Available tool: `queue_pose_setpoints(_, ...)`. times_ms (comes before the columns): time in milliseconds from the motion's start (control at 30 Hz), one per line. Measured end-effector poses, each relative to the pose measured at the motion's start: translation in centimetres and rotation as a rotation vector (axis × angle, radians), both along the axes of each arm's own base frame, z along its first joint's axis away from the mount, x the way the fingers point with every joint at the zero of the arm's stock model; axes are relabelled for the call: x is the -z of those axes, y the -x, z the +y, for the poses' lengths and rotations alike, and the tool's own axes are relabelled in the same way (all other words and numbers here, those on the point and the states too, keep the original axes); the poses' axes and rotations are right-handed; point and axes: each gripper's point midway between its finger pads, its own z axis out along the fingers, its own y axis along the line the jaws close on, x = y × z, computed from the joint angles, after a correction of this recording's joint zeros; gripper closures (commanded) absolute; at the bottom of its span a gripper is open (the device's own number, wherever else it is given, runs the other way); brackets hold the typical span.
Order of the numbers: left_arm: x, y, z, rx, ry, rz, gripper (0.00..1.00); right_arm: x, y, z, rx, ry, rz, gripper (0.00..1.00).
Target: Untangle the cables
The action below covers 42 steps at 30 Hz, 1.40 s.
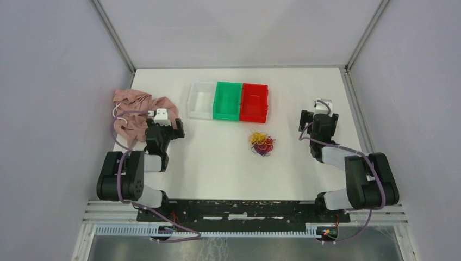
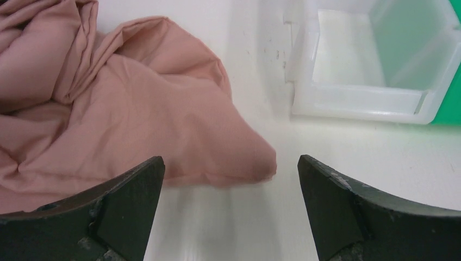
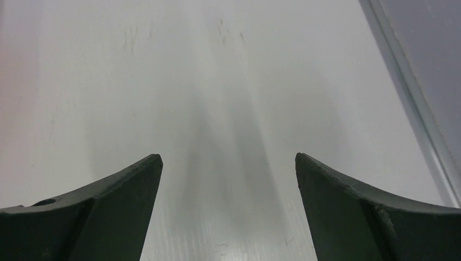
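Observation:
The cables [image 1: 262,143] are a small tangled heap of thin yellow, red and dark purple loops on the white table, just in front of the red bin. They show only in the top view. My left gripper [image 1: 164,124] is open and empty at the left, beside the pink cloth and well apart from the cables. In the left wrist view the left gripper [image 2: 231,168] hovers over bare table. My right gripper [image 1: 319,115] is open and empty to the right of the heap. In the right wrist view the right gripper [image 3: 228,163] sees only bare table.
A crumpled pink cloth [image 1: 138,109] lies at the left, just ahead of the left fingers [image 2: 136,109]. A white bin [image 1: 200,116], a green bin [image 1: 226,117] and a red bin [image 1: 253,119] stand in a row behind the cables. The white bin [image 2: 353,100] is ahead-right of the left gripper. The enclosure rail [image 3: 413,92] runs along the right.

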Motion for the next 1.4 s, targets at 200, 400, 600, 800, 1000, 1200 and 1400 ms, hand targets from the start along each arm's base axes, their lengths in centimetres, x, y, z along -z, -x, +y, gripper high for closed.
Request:
queue_pose_setpoints(200, -4.1, -3.5, -0.9, 0.066, -0.006, 0.078, 0.01, -8.0, -1.7, -0.1, 0.074, -0.078, -0.033, 0.01)
queue_pose_setpoints(400, -6.5, -2.3, -2.5, 0.188, -0.032, 0.194, 0.01, -10.8, -0.3, -0.8, 0.257, -0.328, 0.005, 0.03)
queue_pose_setpoints(600, -7.9, 0.4, -4.3, 0.309, -0.011, 0.325, 0.01, -9.9, 2.7, 4.3, 0.164, -0.508, 0.134, 0.17)
queue_pose_setpoints(800, -9.7, 2.7, -5.7, 0.402, 0.012, 0.384, 0.01, -11.0, 6.4, 15.1, -0.111, -0.63, 0.223, 0.31)
queue_pose_setpoints(1000, -9.2, 5.3, -6.1, 0.432, 0.025, 0.461, 0.01, -8.1, 8.6, 20.9, -0.189, -0.661, 0.369, 0.45)
queue_pose_setpoints(1200, -9.2, 7.2, -6.0, 0.443, 0.011, 0.498, 0.01, -6.2, 8.7, 24.6, -0.219, -0.638, 0.46, 0.54)
queue_pose_setpoints(1400, -9.4, 8.1, -6.2, 0.472, -0.002, 0.501, 0.01, -6.7, 7.7, 26.5, -0.232, -0.638, 0.454, 0.63)
